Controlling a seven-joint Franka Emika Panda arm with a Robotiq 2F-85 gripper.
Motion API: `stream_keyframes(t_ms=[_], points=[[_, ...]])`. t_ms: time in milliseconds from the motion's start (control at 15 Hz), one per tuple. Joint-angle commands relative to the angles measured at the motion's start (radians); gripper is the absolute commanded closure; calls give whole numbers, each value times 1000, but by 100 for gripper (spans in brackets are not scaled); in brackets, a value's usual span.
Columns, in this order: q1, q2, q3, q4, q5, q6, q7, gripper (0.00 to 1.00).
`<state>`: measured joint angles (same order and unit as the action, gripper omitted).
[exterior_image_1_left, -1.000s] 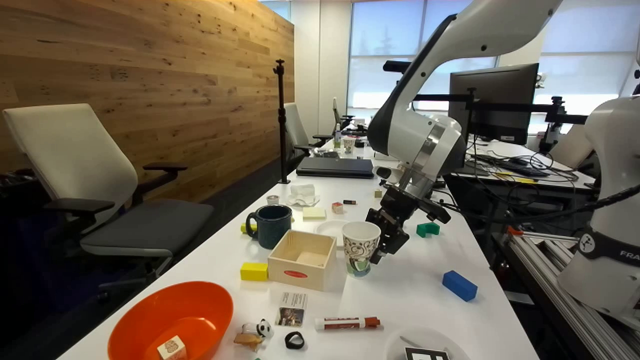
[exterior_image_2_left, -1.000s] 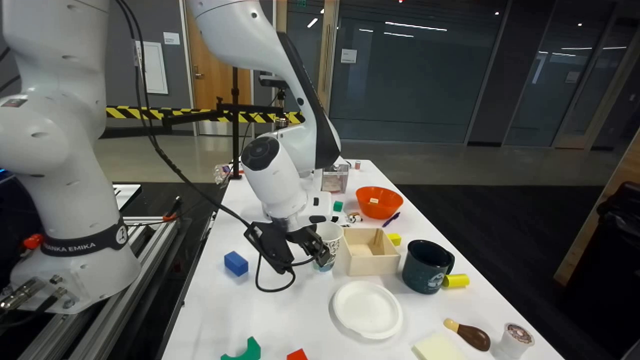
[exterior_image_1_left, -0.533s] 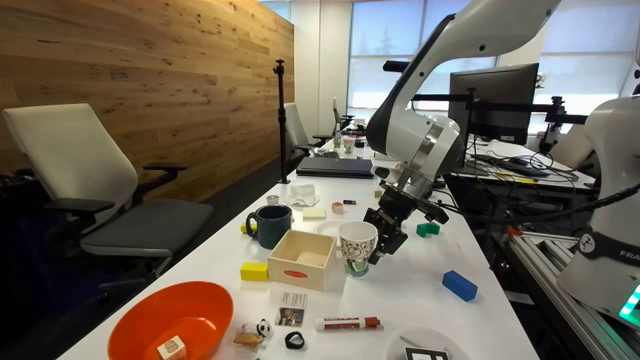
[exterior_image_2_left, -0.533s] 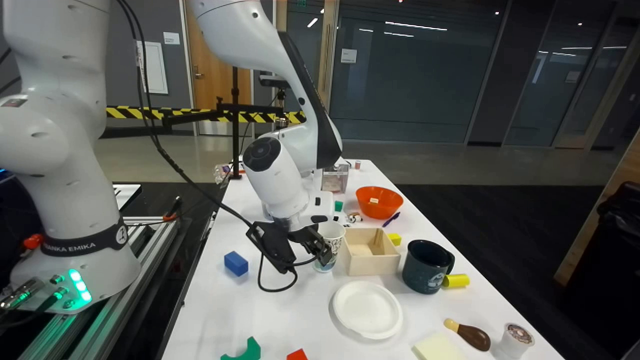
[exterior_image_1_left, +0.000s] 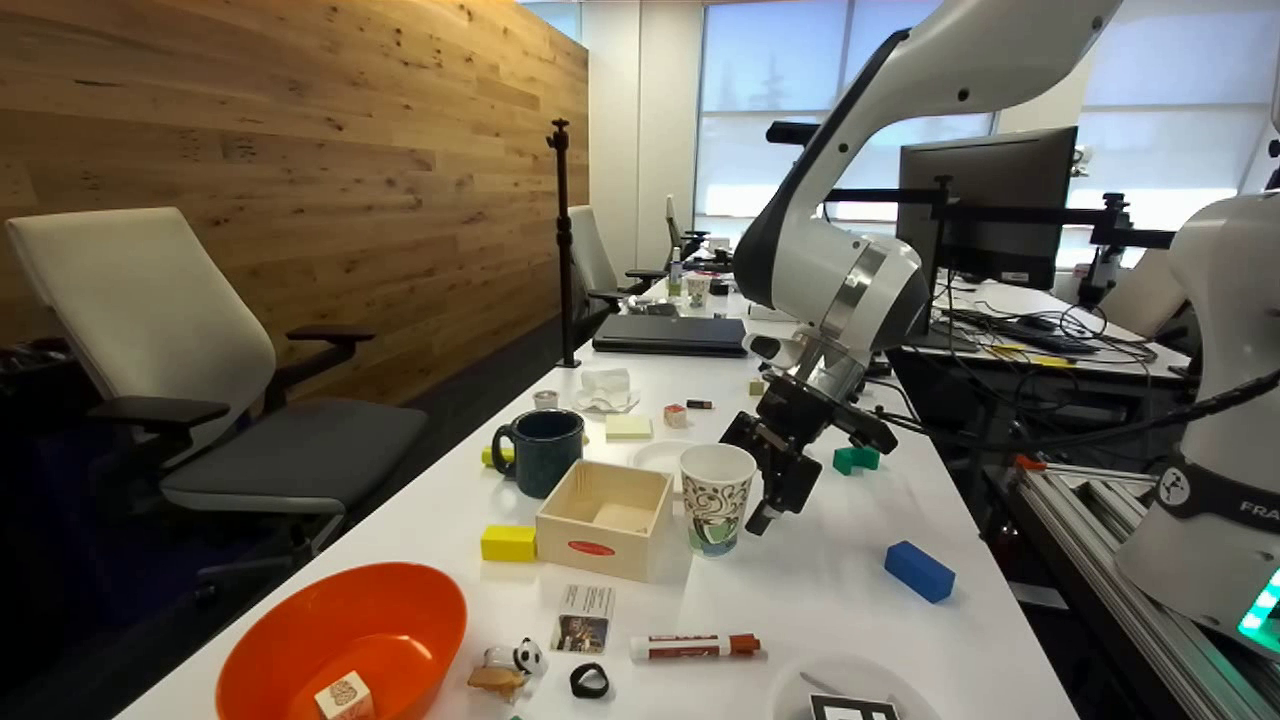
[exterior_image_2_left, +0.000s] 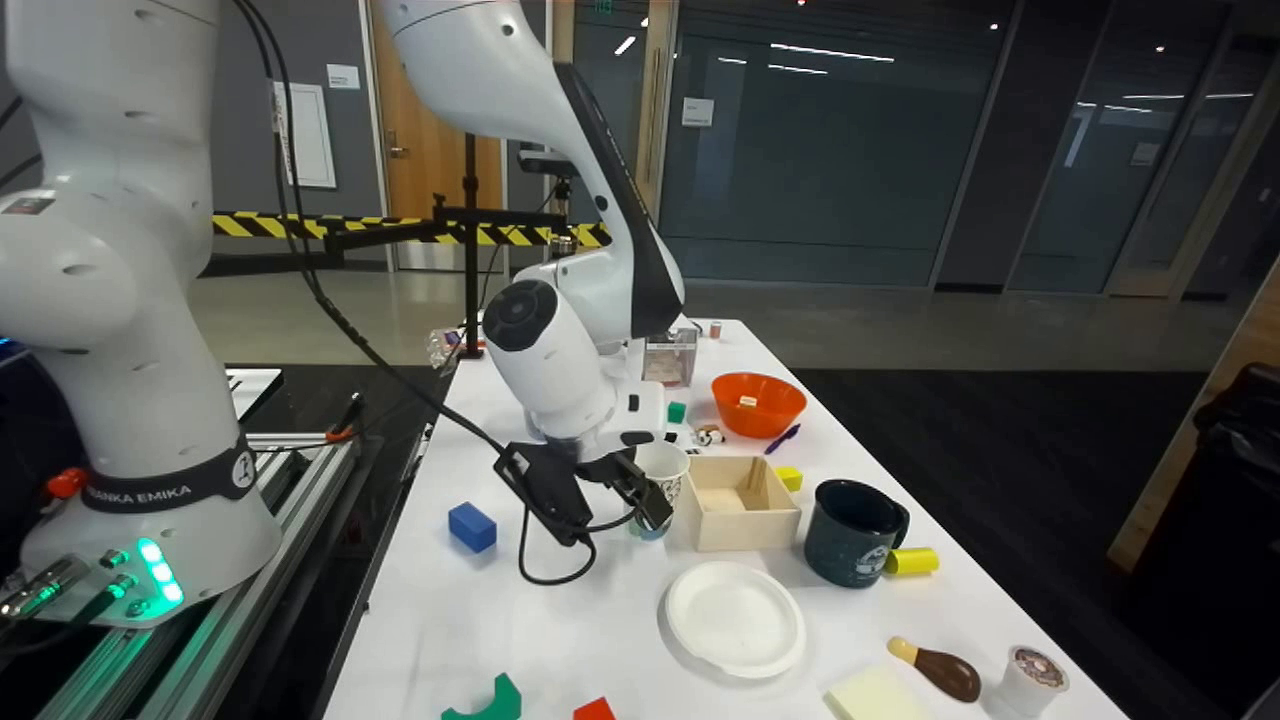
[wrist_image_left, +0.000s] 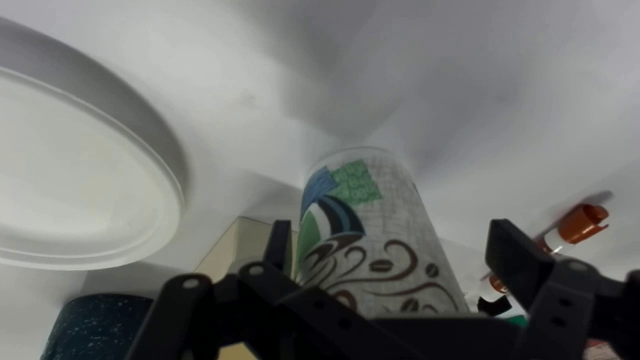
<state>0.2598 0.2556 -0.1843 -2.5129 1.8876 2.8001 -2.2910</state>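
A patterned paper cup (exterior_image_1_left: 716, 505) stands upright on the white table, directly in front of my gripper (exterior_image_1_left: 752, 480). It also shows in the other exterior picture (exterior_image_2_left: 668, 470), partly hidden by the gripper (exterior_image_2_left: 652, 505). In the wrist view the gripper (wrist_image_left: 390, 232) is open, with a finger on each side of the cup (wrist_image_left: 375, 250). A gap shows between the right finger and the cup; the left finger is close to its side, contact unclear. The cup's rim is hidden in the wrist view. An open wooden box (exterior_image_1_left: 600, 540) stands beside the cup.
A dark mug (exterior_image_1_left: 545, 458) and a yellow block (exterior_image_1_left: 508, 543) are by the box. A white plate (exterior_image_2_left: 735, 620) lies near the cup. A blue block (exterior_image_1_left: 920, 570), a red marker (exterior_image_1_left: 690, 648), a green block (exterior_image_1_left: 855, 460) and an orange bowl (exterior_image_1_left: 400, 590) are around.
The gripper's fingers have spread apart from around the cup. The cup has shifted slightly toward the box. The arm has moved very little. A green light on the robot base has come on.
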Motion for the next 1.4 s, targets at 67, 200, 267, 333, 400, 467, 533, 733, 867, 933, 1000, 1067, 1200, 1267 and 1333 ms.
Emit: stream_keyframes(t_ms=[67,200,267,333,400,467,533,733,867,933,1000,1067,1200,1267,1333], points=[[-2,-33,-6,-21,69,-36,-80,0],[-3,-29,-11,-15,100,-44,-117,0],[-4,-29,-14,-13,119,-50,-138,0],[-3,-28,-17,-11,138,-52,-159,0],[-2,-28,-22,-7,163,-54,-194,0],[-1,-31,-27,-6,184,-56,-224,0],[-2,-31,-31,-4,198,-64,-248,0],[-3,-20,-42,3,235,-89,-296,0],[-1,-12,-46,5,261,-109,-323,0],[0,-7,-48,7,276,-120,-339,0],[0,-3,-49,9,290,-129,-349,0],[0,-2,-50,9,302,-136,-361,0],[-3,4,-53,11,325,-153,-381,0],[-4,8,-55,12,331,-162,-387,11],[-5,11,-58,12,337,-171,-397,27]])
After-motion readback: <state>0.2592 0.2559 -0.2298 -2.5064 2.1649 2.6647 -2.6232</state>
